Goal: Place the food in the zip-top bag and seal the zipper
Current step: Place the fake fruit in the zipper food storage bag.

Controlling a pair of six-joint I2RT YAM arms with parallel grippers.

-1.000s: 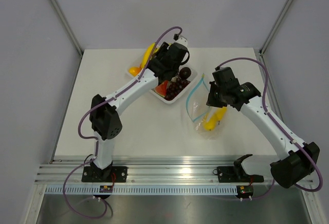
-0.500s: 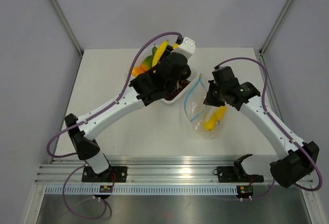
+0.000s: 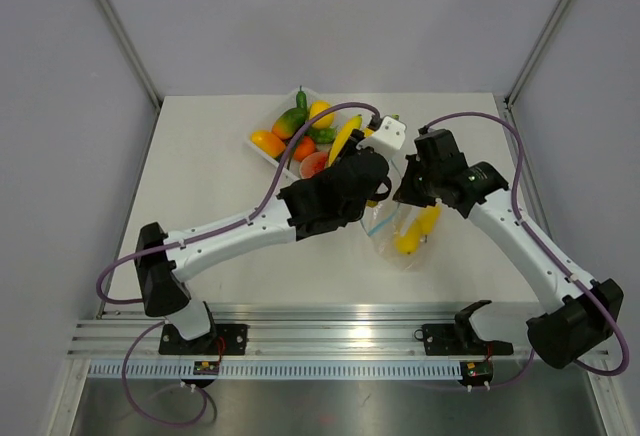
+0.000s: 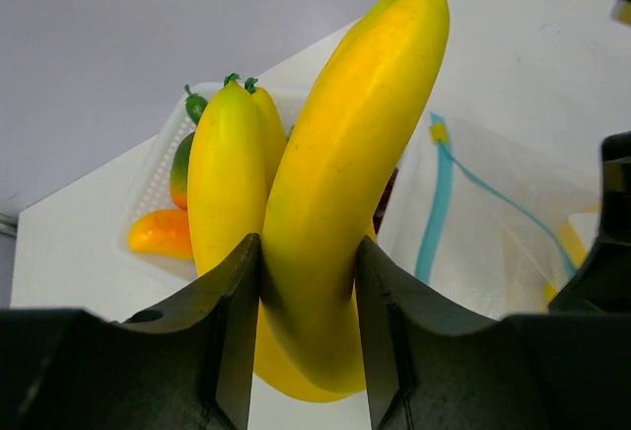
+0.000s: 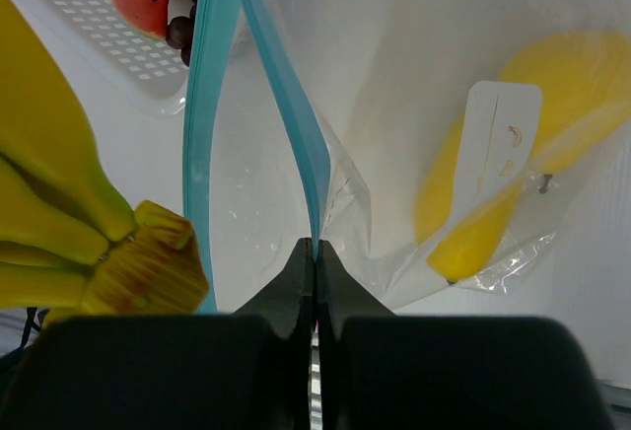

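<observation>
On the white worktop (image 3: 200, 226), between grey walls, my left jaws are pinching the banana bunch (image 4: 335, 203) near the zip-top bag (image 5: 394, 75). My right jaws are clamping its zipper (image 5: 202, 154) lip, holding the mouth apart. Two yellow pieces are lying inside; the bananas and the sealing are remaining.

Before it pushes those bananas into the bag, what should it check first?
1. Grip on the bananas: ok, the left pincer is shut on them.
2. Hold on the bag: ok, the right pincer is shut on one side of the blue strip.
3. Mouth open: ok, the strip's two sides stand apart.
4. Mouth wide enough for the bunch: cannot tell.
5. Bunch lined up with the mouth: not ok, its stem end sits beside the opening, outside it.
6. Room inside: ok, the yellow fruit lies deep in the bag.
</observation>
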